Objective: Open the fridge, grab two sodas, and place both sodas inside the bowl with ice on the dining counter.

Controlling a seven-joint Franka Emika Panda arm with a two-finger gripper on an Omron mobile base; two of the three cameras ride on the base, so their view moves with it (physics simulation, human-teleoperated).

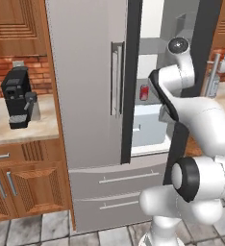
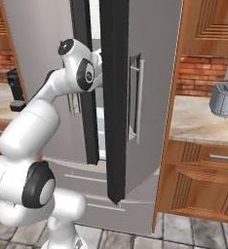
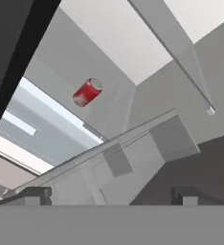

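Nearest the hand cam: the two fingertips (image 3: 32, 195) of the gripper (image 3: 111, 197), spread wide w/ nothing between them, so released and empty. Past them is the white inside of the fridge (image 1: 85, 81), w/ grey shelves running at a slant since the cam is rolled. The red soda (image 3: 87, 92) sits on a shelf deeper inside the fridge, well apart from the fingers, looking tilted only b/c of the roll. In the left base view the same red can (image 1: 143, 92) stands upright on a shelf just inside the fridge opening, beside the dark centre strip, above a pale drawer. The arm (image 1: 181, 72) reaches into the fridge on the open side; the right door (image 2: 117, 97) stands swung out, edge toward the cam in the right base view, while the left door is shut. Outside the fridge: coffee machine (image 1: 17, 96) on the wall counter to its left, toaster (image 2: 224, 98) on the counter to its right. Progress, as I judge it: step 1 (open fridge) is still under way; hand is at the inner side of the partly open right door, pushing it wider, so grab no. 1 hasn't begun, approx. early in the task. Second soda (pale one) I can't make out in these views. Bowl and dining counter aren't near the fridge here. Left to do: finish opening the right door, close in on red soda, grip, carry to bowl, then repeat for the other. Next move likely has hand push the right door further open, away from the can, which sits off-centre up-left in the hand cam.
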